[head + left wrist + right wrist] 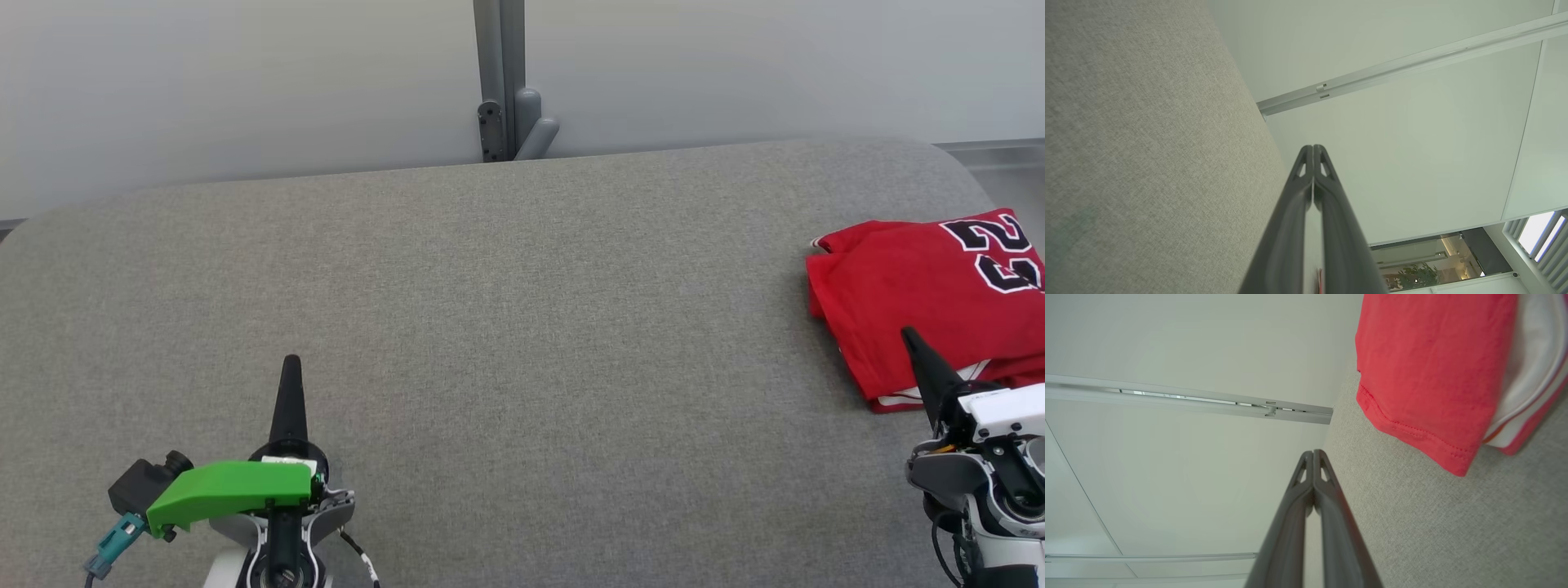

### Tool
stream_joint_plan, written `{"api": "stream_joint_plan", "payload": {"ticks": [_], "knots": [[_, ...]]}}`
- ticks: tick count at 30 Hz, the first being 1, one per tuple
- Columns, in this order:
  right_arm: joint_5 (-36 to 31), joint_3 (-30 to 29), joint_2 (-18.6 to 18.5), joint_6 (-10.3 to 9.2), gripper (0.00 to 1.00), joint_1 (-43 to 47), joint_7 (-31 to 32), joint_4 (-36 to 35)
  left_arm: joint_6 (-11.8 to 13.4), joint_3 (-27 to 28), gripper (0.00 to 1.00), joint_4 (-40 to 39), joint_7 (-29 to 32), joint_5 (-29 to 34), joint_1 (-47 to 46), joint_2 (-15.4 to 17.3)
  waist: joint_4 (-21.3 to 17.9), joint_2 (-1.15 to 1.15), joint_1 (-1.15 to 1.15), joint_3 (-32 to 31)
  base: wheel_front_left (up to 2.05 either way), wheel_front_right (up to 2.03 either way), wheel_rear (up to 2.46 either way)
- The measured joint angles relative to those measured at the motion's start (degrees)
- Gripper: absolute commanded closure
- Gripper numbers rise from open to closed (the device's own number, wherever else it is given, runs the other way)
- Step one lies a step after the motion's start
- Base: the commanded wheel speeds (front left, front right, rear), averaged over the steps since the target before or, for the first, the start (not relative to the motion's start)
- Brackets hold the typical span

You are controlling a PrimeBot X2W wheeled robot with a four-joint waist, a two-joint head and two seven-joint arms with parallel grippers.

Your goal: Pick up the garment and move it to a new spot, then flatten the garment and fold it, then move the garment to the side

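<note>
The garment is a red jersey with black-and-white numbers, lying folded at the right edge of the grey table. The right wrist view shows its red hem and white lining resting on the grey cloth. My right gripper is shut and empty, its tip over the garment's near edge in the head view; its fingertips meet beside the fabric, apart from it. My left gripper stands shut and empty at the lower left, far from the garment, fingertips pressed together.
A grey post with a bracket rises behind the table's far edge, against a pale wall. A wide stretch of grey tabletop lies between the two grippers.
</note>
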Motion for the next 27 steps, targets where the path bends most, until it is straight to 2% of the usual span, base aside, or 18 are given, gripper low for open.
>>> {"api": "stream_joint_plan", "payload": {"ticks": [27], "knots": [[10.9,-2.8,-0.4,0.0,1.0,-3.1,3.8,3.8,-1.4,-0.6,1.0,1.9,-0.7,-10.9,-2.4,-1.1,0.5,0.0,0.0,0.2,0.0,0.0,0.0]]}}
